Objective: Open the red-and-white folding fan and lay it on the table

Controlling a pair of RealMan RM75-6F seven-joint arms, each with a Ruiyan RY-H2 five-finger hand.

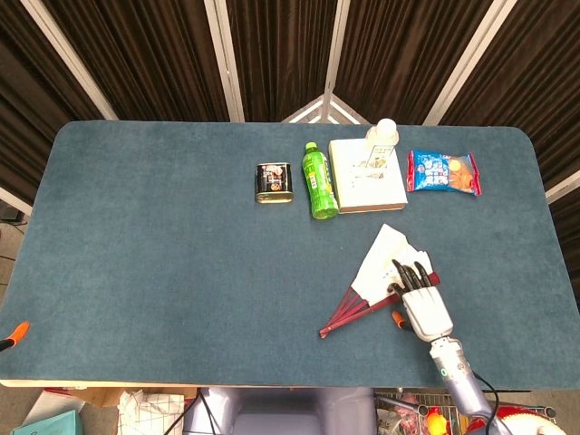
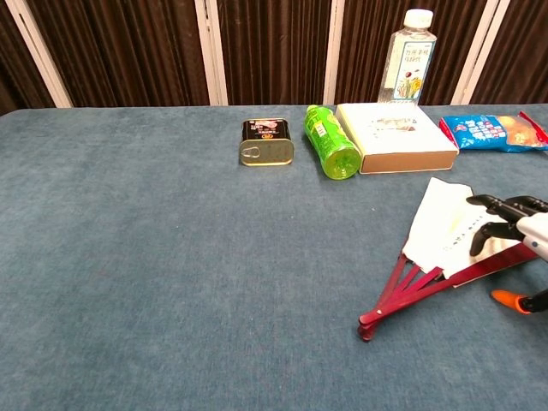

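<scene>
The red-and-white folding fan (image 1: 376,276) (image 2: 437,235) lies partly spread on the blue table, its red ribs meeting at a pivot toward the front. My right hand (image 1: 419,299) (image 2: 514,233) is down low over the fan's right edge, fingers apart and stretched across the white paper; I cannot tell if they touch it. The thumb's orange tip sticks out beside the red outer guard. Nothing is gripped. Only the thumb tip of my left hand shows, at the head view's left edge.
Along the back stand a dark tin can (image 1: 273,182), a lying green bottle (image 1: 318,179), a flat white box (image 1: 367,176), a clear water bottle (image 2: 409,56) and a blue snack bag (image 1: 443,172). My left thumb's orange tip shows at the table's front left edge.
</scene>
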